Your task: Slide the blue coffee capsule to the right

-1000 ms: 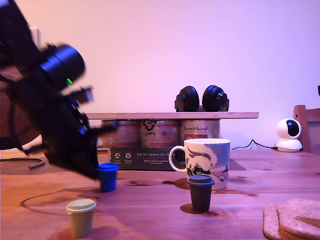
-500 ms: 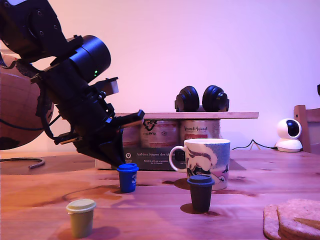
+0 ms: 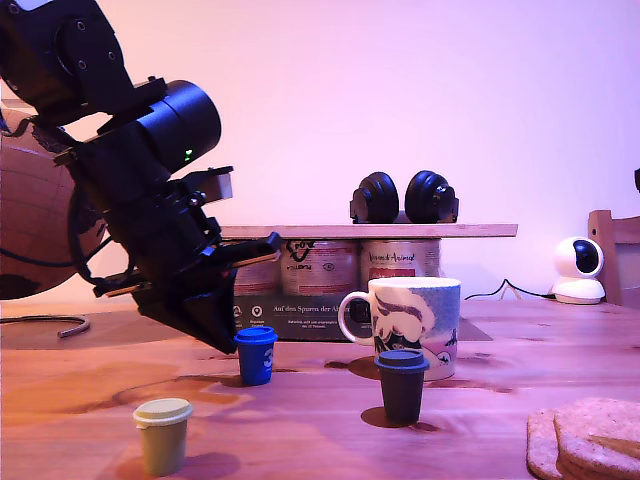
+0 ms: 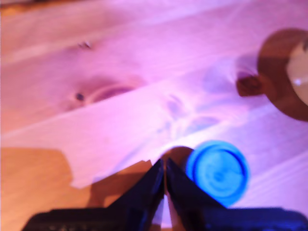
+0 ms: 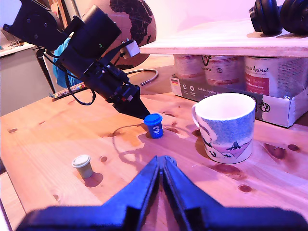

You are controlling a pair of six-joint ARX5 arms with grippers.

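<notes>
The blue coffee capsule (image 3: 255, 356) stands upright on the wooden table, to the exterior view's left of the mug (image 3: 413, 322). My first gripper (image 3: 226, 338) is shut with nothing in it. Its tip is low over the table, close against the capsule's side towards the exterior view's left. In the first wrist view the capsule (image 4: 217, 172) sits just beside the closed fingertips (image 4: 159, 177); I cannot tell if they touch. My second gripper (image 5: 161, 162) is shut and empty, well back from the capsule (image 5: 154, 125), and does not show in the exterior view.
A pale olive capsule (image 3: 162, 435) stands near the front, towards the exterior view's left. A dark brown capsule (image 3: 401, 385) stands in front of the mug. Behind are tins under a wooden shelf (image 3: 370, 231) carrying headphones (image 3: 403, 197). Cork coasters (image 3: 590, 435) lie at the exterior view's lower right.
The first arm swept towards the exterior view's right and the blue capsule slid that way with it. In the last half second the arm eased back slightly while the capsule stayed put.
</notes>
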